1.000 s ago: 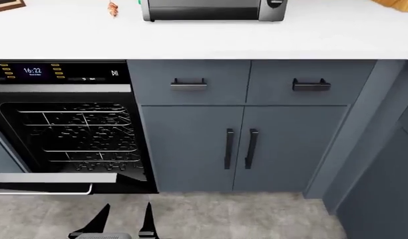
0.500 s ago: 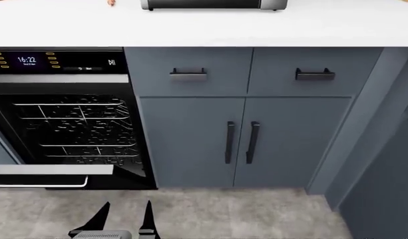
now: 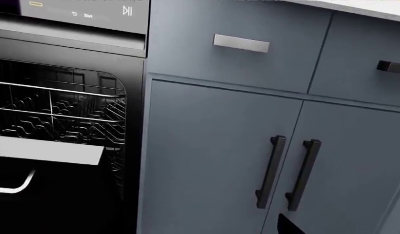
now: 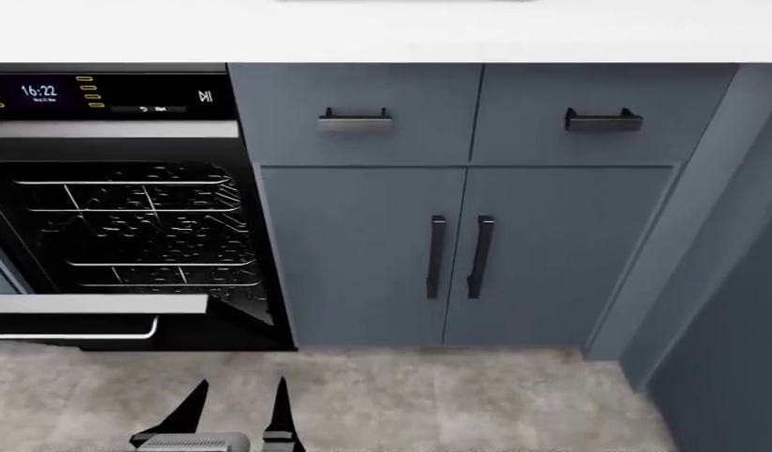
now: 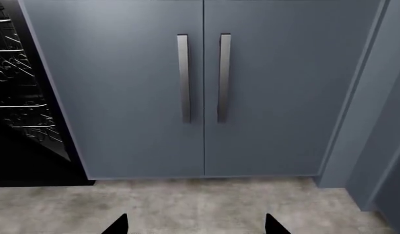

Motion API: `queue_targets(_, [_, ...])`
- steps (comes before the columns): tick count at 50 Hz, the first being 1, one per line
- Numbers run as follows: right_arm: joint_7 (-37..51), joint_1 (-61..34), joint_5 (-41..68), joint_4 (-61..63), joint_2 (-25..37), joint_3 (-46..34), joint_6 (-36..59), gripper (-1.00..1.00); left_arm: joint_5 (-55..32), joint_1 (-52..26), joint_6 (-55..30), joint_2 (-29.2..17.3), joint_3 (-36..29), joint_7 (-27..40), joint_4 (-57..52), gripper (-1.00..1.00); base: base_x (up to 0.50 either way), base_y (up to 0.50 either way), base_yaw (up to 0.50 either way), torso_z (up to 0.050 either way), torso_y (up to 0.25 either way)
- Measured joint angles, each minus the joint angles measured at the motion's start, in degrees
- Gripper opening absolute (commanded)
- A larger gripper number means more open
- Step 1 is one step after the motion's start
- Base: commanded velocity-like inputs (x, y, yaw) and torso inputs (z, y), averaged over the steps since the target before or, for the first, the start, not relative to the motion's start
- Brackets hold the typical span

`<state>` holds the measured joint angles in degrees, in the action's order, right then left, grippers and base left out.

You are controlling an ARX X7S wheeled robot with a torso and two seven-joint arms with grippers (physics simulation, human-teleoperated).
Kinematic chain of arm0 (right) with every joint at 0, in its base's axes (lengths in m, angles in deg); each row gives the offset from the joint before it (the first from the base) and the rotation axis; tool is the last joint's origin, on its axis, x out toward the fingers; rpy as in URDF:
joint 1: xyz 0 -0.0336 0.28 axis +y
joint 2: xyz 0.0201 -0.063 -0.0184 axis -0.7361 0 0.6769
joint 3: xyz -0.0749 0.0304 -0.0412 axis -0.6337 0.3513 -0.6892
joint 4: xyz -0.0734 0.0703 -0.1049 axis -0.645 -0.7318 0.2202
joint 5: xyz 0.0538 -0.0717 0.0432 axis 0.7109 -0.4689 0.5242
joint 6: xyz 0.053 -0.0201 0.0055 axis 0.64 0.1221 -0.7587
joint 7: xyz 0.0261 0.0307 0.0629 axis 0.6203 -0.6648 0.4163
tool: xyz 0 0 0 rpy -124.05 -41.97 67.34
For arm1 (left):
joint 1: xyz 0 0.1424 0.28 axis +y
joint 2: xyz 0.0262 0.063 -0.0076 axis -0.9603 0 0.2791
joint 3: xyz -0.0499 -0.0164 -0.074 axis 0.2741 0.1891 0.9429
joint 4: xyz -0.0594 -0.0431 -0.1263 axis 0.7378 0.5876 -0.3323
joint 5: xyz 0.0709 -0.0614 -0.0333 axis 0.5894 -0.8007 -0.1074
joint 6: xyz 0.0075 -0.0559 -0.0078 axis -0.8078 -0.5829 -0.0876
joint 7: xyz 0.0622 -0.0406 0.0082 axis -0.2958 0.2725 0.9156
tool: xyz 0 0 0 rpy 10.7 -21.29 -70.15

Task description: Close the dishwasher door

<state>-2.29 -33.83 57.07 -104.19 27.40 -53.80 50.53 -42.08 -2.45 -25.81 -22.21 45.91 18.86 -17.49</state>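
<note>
We judge the hinged, rigid dishwasher door (image 4: 97, 315) best lifted under its silver handle (image 4: 72, 334), our left pincer (image 4: 242, 414) released.

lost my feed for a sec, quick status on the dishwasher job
Left gripper open, low over floor, touching nothing. Right gripper open, empty, facing the cabinet doors. Dishwasher door hanging open, racks showing. Nothing seen blocking it.
</note>
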Motion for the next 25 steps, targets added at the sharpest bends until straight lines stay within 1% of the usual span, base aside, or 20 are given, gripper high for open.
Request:
queue_targets(10, [0.34, -0.08, 0.28, -0.1, 0.21, -0.44, -0.22, 1.0, -0.6, -0.83, -1.87, -0.6, -0.48, 1.14, -1.44, 1.0, 0.0, 0.0, 0.0, -0.05, 0.043])
queue_targets(25, [0.73, -0.19, 0.79, -0.24, 0.51, -1.06, -0.54, 1.0, -0.78, 0.09, 0.96, -1.07, -1.01, 1.07, 0.37, 1.0, 0.0, 0.0, 0.0, -0.05, 0.043])
